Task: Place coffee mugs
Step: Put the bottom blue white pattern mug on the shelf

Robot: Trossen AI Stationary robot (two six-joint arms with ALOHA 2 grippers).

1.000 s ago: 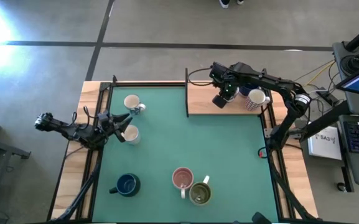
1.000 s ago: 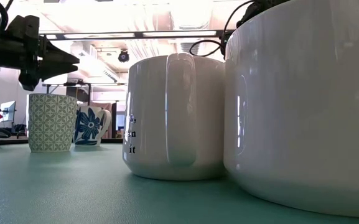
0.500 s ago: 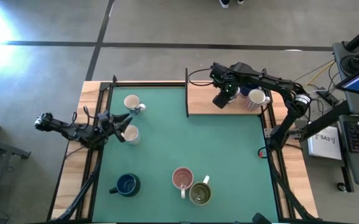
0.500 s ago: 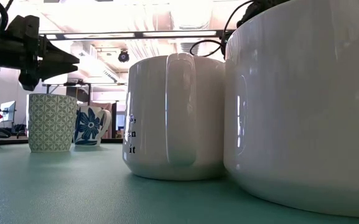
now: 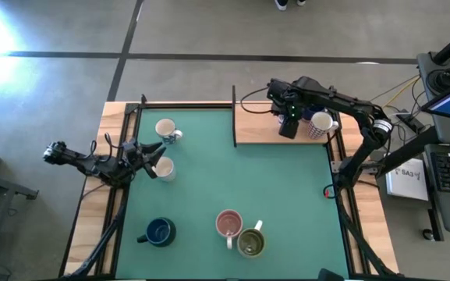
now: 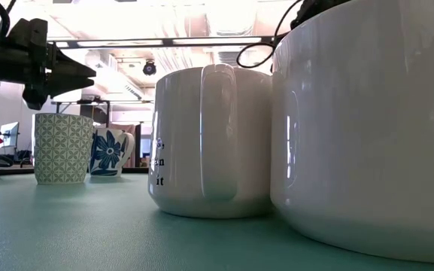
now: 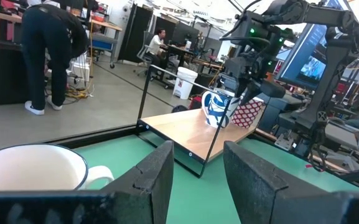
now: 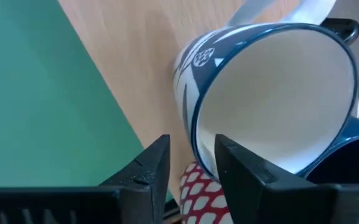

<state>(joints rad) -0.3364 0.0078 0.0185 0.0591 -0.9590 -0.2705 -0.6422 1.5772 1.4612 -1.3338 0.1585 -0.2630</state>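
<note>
My right gripper (image 5: 288, 127) points down, open, over the wooden shelf (image 5: 254, 131) at the table's far right. Its fingers stand astride the rim of a blue-and-white flowered mug (image 8: 260, 93), which stands on the shelf (image 7: 215, 107). A red-and-white patterned mug (image 5: 320, 123) stands beside it, and a dark blue mug (image 8: 344, 155) shows behind. My left gripper (image 5: 156, 152) waits open at the left edge, between two white mugs (image 5: 166, 129) (image 5: 163, 168). On the green mat near the front stand a dark blue mug (image 5: 159, 231), a pink mug (image 5: 228, 223) and an olive mug (image 5: 251, 243). My right gripper has one finger (image 8: 244, 171) inside the flowered mug and one finger (image 8: 145, 171) outside its wall (image 8: 188, 124), coming from above. Whether either finger touches the wall, I cannot tell. The mug rests on the shelf.
A thin black frame (image 5: 234, 117) edges the shelf on the mat's side. The middle of the green mat (image 5: 279, 187) is bare. In the low view the two white mugs (image 6: 213, 139) (image 6: 367, 120) loom close. People and desks show in the room beyond.
My right gripper's finger end has swung a little toward the table's right edge over the shelf, and it has rolled about its own axis. The mugs have stayed where they were.
</note>
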